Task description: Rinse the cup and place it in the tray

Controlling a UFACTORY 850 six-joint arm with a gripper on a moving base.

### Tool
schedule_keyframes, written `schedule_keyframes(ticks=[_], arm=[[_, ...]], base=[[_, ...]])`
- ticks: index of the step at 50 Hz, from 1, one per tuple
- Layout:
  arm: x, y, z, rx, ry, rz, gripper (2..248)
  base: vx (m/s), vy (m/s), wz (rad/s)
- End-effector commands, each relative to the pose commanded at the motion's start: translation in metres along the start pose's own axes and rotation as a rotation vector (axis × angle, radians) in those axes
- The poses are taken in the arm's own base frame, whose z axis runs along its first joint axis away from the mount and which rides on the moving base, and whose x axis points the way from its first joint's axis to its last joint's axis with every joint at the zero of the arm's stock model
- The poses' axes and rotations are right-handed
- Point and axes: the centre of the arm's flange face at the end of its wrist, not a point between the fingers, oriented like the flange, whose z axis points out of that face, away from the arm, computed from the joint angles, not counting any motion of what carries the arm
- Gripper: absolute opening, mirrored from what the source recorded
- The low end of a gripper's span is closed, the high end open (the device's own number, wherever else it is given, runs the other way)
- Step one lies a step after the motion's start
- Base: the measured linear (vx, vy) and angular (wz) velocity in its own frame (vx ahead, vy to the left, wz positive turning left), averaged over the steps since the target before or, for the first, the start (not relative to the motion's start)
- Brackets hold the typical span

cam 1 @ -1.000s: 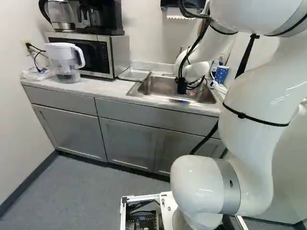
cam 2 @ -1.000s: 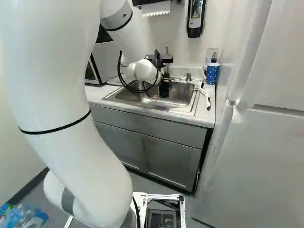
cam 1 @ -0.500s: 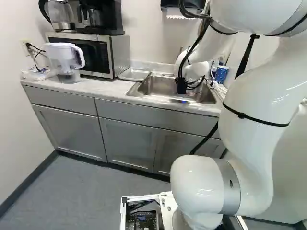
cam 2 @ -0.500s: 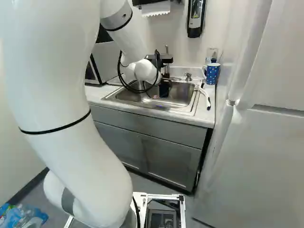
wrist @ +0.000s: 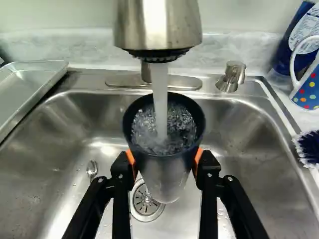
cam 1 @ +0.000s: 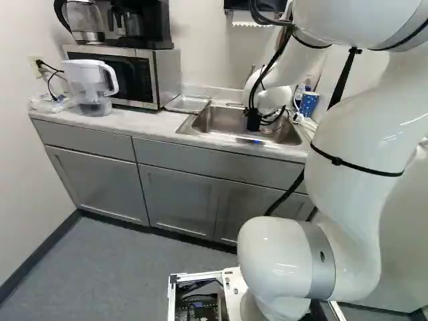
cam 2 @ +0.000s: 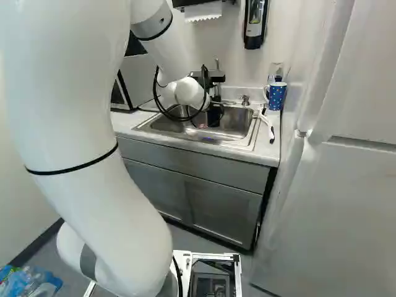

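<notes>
The pincer (wrist: pixel 164 160) grips a dark cup (wrist: pixel 168 175) under a running faucet (wrist: pixel 158 22), its orange pads (wrist: pixel 130 159) pressed to both sides of the wall. In the wrist view, with twelve o'clock straight ahead of the gripper, water (wrist: pixel 160 99) drops through the cup's open mouth and churns inside. The metal tray (wrist: pixel 31 89) waits at ten o'clock from the cup, beyond the sink (wrist: pixel 239 124); a spoon (wrist: pixel 91 169) lies in the basin past eight, a spotted mug (wrist: pixel 305 92) stands on the counter past two, and a brush (wrist: pixel 310 148) sits at three.

In the left base view, the white arm (cam 1: pixel 351 127) reaches over the basin, the tray at ten o'clock from it. From here I cannot pick out the cup. Arm and base hold the same pose as in the two earlier pairs of base pictures; I see no shift.

In the right base view, too, all matches those pictures: the black pincer hangs over the sink, the mug between two and three o'clock from it. That stillness suggests a deliberate pause for rinsing. The job looks about halfway along, with the cup likely to be emptied next, then carried to the tray. Full and wet, it could slosh or slip when tipped, or knock the faucet if raised too soon.
</notes>
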Motion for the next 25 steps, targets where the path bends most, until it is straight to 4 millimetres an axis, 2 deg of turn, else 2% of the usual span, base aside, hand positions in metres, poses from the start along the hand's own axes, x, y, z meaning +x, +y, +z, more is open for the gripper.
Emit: schedule_keyframes(ticks=[14,25], arm=[[-0.001,-0.008,-0.002,0.012,0.000,-0.008,124],[-0.003,-0.021,-0.006,0.035,-0.001,-0.022,124]], base=[[0.000,0.000,0.000],[0.000,0.000,0.000]])
